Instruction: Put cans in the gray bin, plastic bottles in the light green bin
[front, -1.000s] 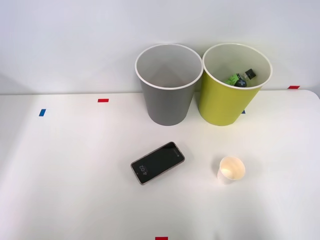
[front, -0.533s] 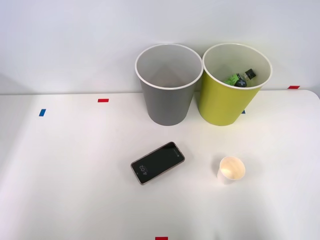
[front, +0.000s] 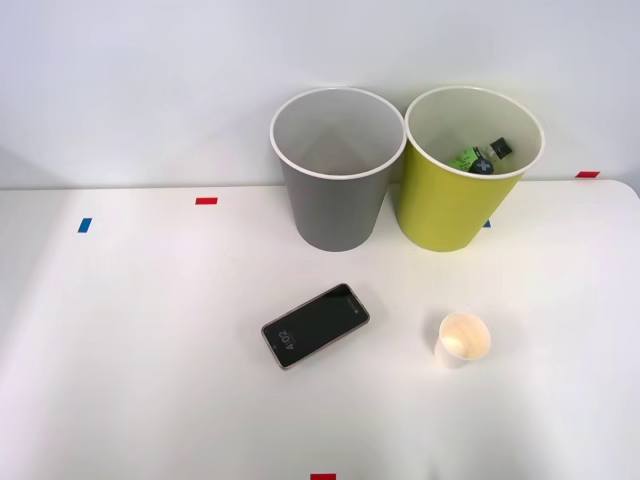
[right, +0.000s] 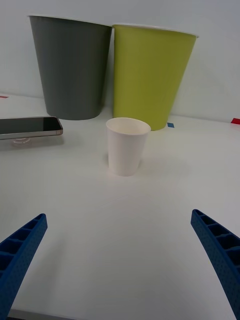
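The gray bin (front: 335, 200) stands at the back of the white table, with the light green bin (front: 455, 195) touching it on its right. Inside the light green bin lies one plastic bottle, with a green and dark label and a black cap. The gray bin's inside looks bare. In the right wrist view both bins (right: 72, 70) (right: 150, 75) rise behind a white paper cup. My right gripper (right: 120, 260) is open and holds nothing, low over the table in front of that cup. No cans show.
A white paper cup (front: 463, 340) (right: 127, 146) stands upright in front of the light green bin. A dark phone (front: 315, 325) (right: 30, 126) lies face up before the gray bin. Small red and blue tape marks (front: 206, 201) dot the table.
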